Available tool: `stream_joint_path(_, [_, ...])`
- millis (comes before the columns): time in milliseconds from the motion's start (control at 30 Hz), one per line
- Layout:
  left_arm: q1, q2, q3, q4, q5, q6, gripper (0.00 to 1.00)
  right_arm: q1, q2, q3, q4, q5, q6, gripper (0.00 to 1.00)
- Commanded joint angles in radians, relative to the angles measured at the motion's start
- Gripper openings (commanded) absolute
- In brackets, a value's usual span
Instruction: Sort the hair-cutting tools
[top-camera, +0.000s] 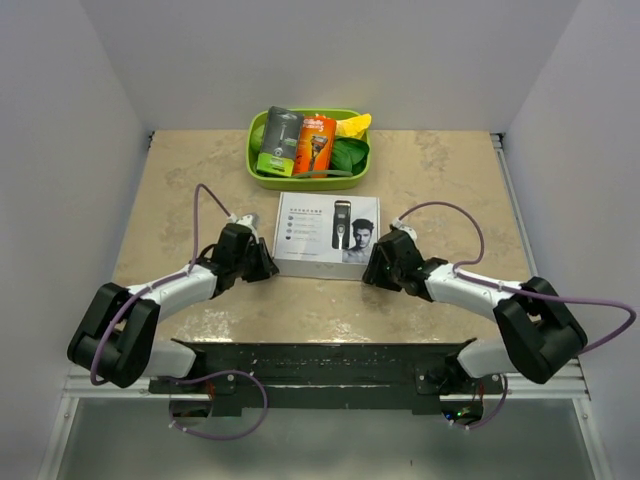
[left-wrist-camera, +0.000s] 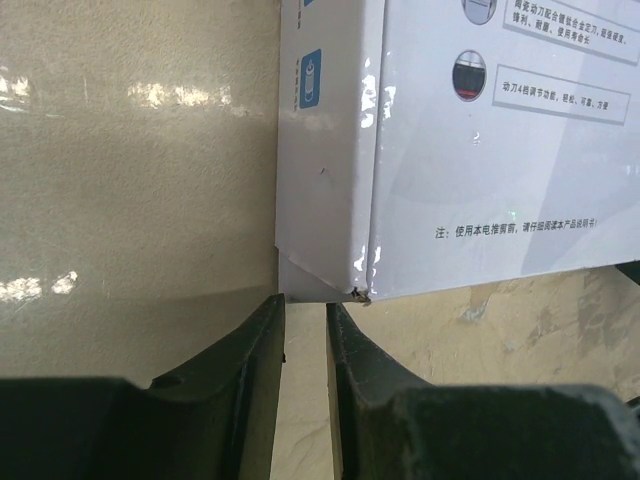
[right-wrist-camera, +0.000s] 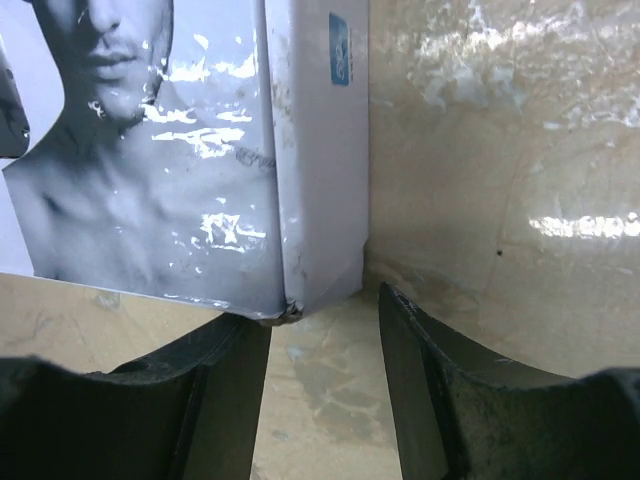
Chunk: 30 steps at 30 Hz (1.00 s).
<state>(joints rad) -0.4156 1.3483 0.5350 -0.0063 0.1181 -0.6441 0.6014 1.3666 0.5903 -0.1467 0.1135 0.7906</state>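
Observation:
The hair clipper, guide comb and curved piece are not in view; a clipper shows only as a print on a flat white box (top-camera: 327, 235) lying mid-table. My left gripper (top-camera: 268, 266) sits at the box's near left corner. In the left wrist view the gripper (left-wrist-camera: 305, 300) is empty, its fingers a narrow gap apart, just short of the box (left-wrist-camera: 480, 150). My right gripper (top-camera: 373, 270) sits at the near right corner. In the right wrist view it (right-wrist-camera: 325, 305) is open and empty, and the box's corner (right-wrist-camera: 300, 200) is just ahead of the left finger.
A green basket (top-camera: 310, 184) stands at the back centre. It holds a grey-and-green razor package (top-camera: 279, 140), an orange razor package (top-camera: 315, 145), and yellow (top-camera: 353, 125) and green (top-camera: 350, 155) items. White walls close in the beige table (top-camera: 450, 180).

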Motion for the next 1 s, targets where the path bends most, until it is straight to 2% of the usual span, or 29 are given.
stream_joint_path(0, [0.000, 0.000, 0.033, 0.069, -0.023, -0.005, 0.28, -0.003, 0.060, -0.009, 0.114, 0.092, 0.016, 0.51])
stream_joint_path(267, [0.000, 0.005, 0.020, 0.121, -0.049, -0.022, 0.28, -0.002, 0.115, -0.010, 0.242, 0.201, -0.017, 0.51])
stream_joint_path(533, [0.000, 0.054, 0.008, 0.215, -0.115, -0.046, 0.27, -0.003, 0.176, -0.012, 0.331, 0.247, -0.021, 0.51])
stream_joint_path(967, [-0.008, 0.121, -0.027, 0.350, -0.262, -0.094, 0.27, 0.003, 0.258, 0.016, 0.363, 0.265, -0.004, 0.50])
